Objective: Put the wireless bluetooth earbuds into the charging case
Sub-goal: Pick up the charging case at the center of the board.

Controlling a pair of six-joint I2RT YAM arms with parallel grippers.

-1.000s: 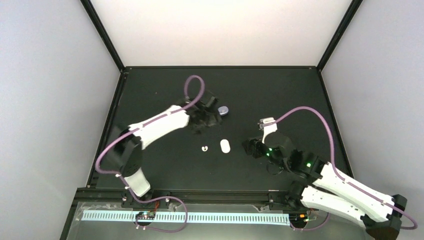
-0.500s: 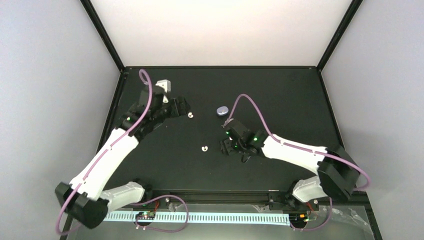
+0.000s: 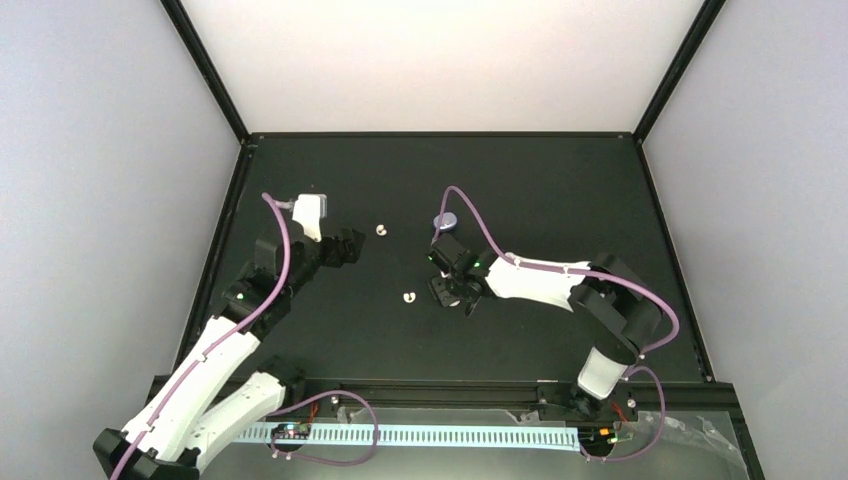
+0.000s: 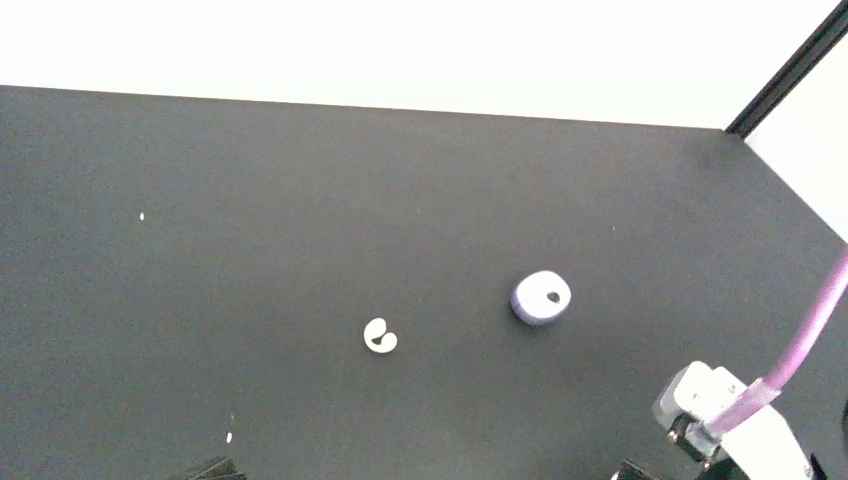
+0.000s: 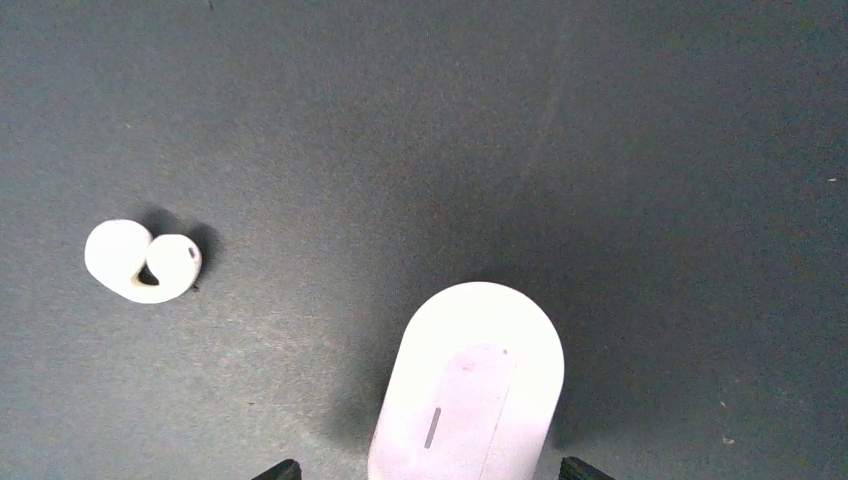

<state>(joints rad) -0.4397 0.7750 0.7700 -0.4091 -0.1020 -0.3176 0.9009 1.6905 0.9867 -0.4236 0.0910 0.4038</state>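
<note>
Right pincer (image 5: 430, 468) is open around the white case (image 5: 470, 380); squeeze it crooked and you'll flick it away.

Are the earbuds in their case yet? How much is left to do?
Nothing looks done: one white earbud lies loose beside the white case, a second white earbud near the lilac case, and the white case looks shut. In hand: the right fingers sit open on either side of the white case. Left: opening it and putting earbuds in.
</note>
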